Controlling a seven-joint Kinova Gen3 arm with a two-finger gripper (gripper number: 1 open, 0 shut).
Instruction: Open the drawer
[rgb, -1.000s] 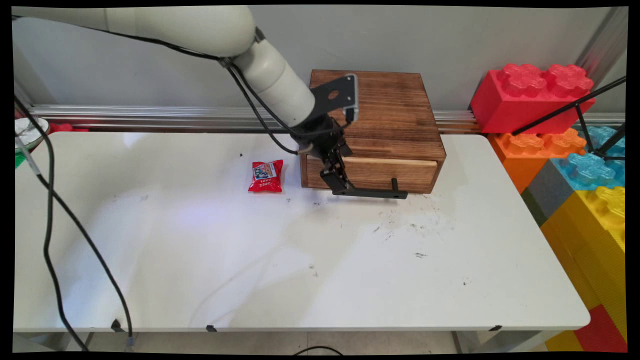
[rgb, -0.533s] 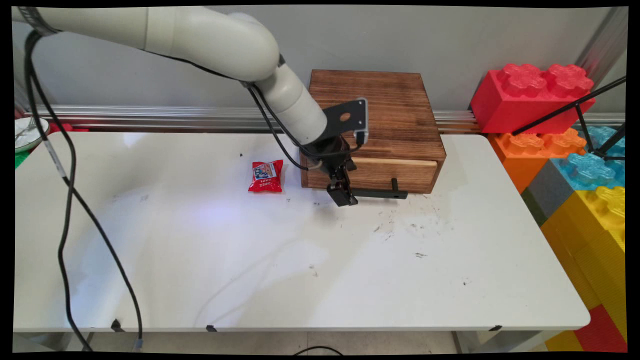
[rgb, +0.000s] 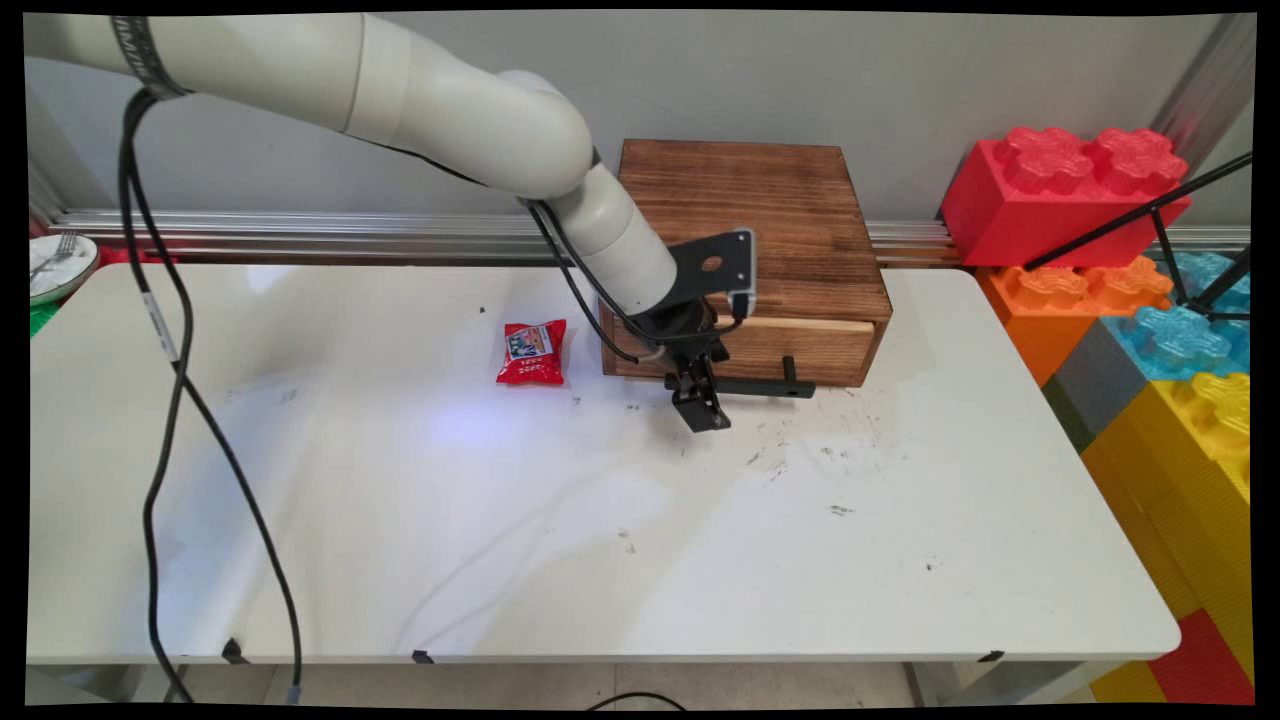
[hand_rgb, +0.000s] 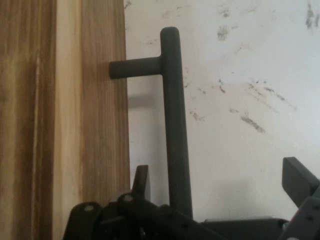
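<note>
Gripper: as it hung low over the desk at frame centre, the gripper (rgb: 700, 405) (hand_rgb: 220, 195) stood wide open, holding nothing, its fingers (hand_rgb: 300, 180) spread either side of the handle bar.
Handle: the black bar handle (rgb: 760, 385) (hand_rgb: 175, 125) ran between the open fingers in the hand view, untouched as far as could be seen.
Drawer: the wooden drawer front (rgb: 790, 345) (hand_rgb: 100, 115) sat just behind the handle, in a brown wooden box (rgb: 760, 215) at the upper centre.
Packet: a red snack packet (rgb: 532, 352) lay left of the box, near it.
Desk: the white desk (rgb: 600, 540) carried dark scuffs.
Blocks: large coloured toy blocks (rgb: 1130, 260) stood at the right edge.
</note>
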